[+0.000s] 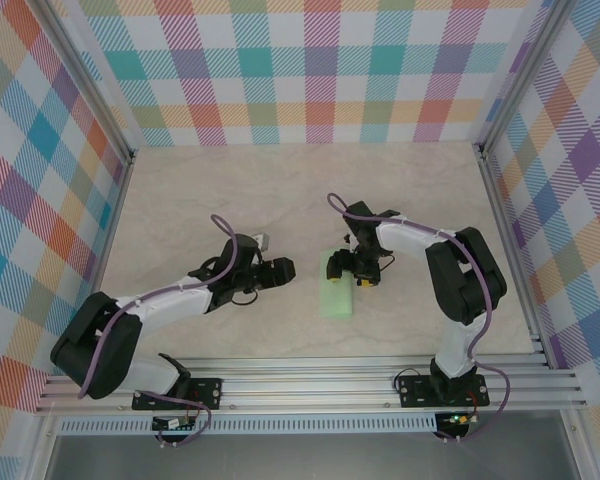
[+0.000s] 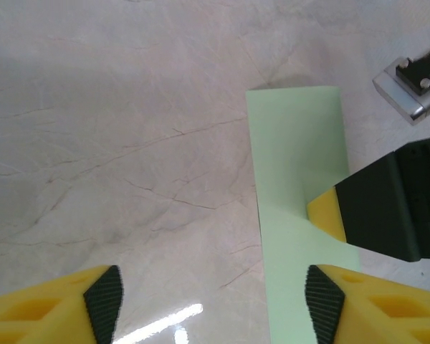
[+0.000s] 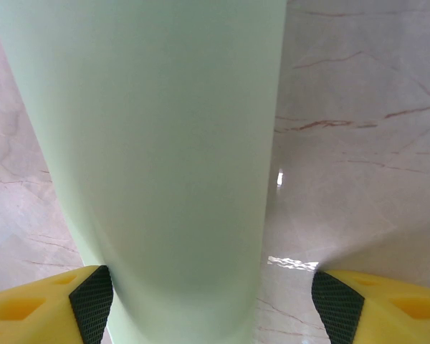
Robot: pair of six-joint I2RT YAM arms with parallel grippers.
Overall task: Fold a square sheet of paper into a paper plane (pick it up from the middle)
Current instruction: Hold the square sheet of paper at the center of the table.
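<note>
The square sheet of paper lies on the table as a narrow pale-green strip, doubled over lengthwise. My right gripper stands over its far right part, pointing down. In the right wrist view the paper bulges up between the open jaws of the right gripper, close to the left pad and apart from the right one. In the left wrist view one yellow fingertip of the right gripper rests on the paper. My left gripper is just left of the strip, open, its fingers still short of the paper's edge.
The marbled tabletop stretches bare to the left and far side of the strip. Chequered walls with metal posts close in three sides. An aluminium rail runs along the near edge. A small silver metal part shows beyond the paper.
</note>
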